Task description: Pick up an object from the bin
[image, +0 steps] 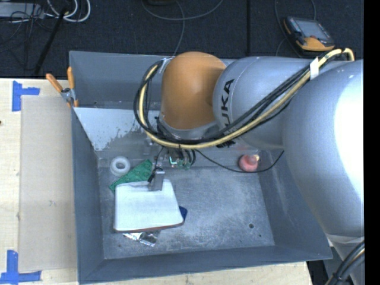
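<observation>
My gripper (156, 180) reaches down at the bin's left middle, its dark fingertip resting at the top edge of a flat white pad (146, 208) with a brown underside. A green crinkled packet (134, 174) lies just left of the fingertip, partly under the pad's upper edge. Beyond the packet, nearer the back left, a small roll of clear tape (120, 165) lies on the floor.
A pink ball (249, 162) sits at the back right by the arm. A shiny foil scrap (141, 237) lies at the pad's front edge, and a blue bit (183, 213) peeks out at its right. The orange cover and cables hang over the bin's back.
</observation>
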You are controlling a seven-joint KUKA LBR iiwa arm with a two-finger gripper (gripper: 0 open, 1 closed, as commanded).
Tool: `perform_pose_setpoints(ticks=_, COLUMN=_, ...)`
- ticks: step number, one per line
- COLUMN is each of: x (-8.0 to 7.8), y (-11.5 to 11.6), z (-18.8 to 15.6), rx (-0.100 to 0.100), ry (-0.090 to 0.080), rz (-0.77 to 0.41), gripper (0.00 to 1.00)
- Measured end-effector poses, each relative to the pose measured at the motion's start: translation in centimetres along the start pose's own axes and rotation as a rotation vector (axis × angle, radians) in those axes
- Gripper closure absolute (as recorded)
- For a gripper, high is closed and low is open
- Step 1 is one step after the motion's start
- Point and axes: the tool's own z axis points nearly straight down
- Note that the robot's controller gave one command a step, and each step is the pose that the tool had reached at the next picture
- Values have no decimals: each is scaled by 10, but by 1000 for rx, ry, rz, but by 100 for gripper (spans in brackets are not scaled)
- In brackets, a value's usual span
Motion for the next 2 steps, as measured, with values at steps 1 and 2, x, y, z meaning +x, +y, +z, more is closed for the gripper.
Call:
perform_pose_setpoints(ticks=1, x=-3, y=-2, z=46, rx=-6, ry=-21, rz=-152, gripper=0)
perform_pose_setpoints(ticks=2, x=21, y=-28, z=66, rx=1, ry=-19, rz=-480, gripper=0)
